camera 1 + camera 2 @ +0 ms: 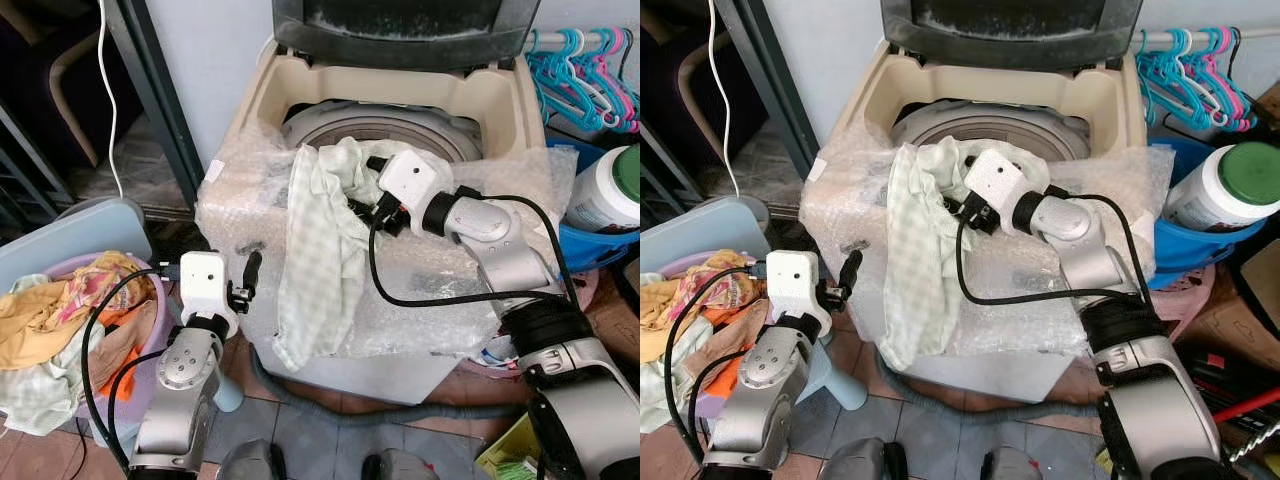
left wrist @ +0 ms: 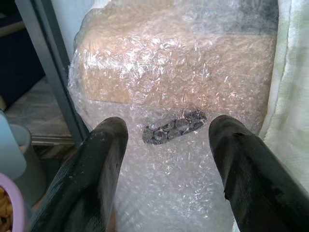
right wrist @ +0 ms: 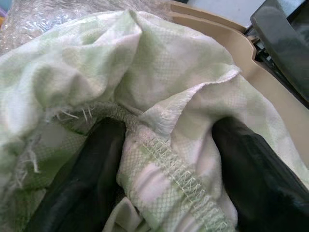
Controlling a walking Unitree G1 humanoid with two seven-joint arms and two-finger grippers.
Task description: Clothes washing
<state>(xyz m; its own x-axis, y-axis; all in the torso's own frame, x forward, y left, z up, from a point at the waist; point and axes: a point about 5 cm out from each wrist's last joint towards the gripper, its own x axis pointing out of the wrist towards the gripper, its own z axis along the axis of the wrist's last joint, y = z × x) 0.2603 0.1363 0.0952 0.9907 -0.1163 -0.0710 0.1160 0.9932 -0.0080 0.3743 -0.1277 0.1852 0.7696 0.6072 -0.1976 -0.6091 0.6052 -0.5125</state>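
The right pincer [image 1: 362,207] is open in a green cloth [image 1: 320,250] that hangs over the washer [image 1: 500,100] rim, half out, and the left pincer [image 1: 246,275], spread wide, waits below, so the cloth could slide down to the floor.

Your right gripper [image 1: 360,208] fingertips buried in green-checked cloth [image 1: 315,260]; washer drum [image 1: 400,128] mostly covered; raised lid [image 1: 400,30] cut by top edge.
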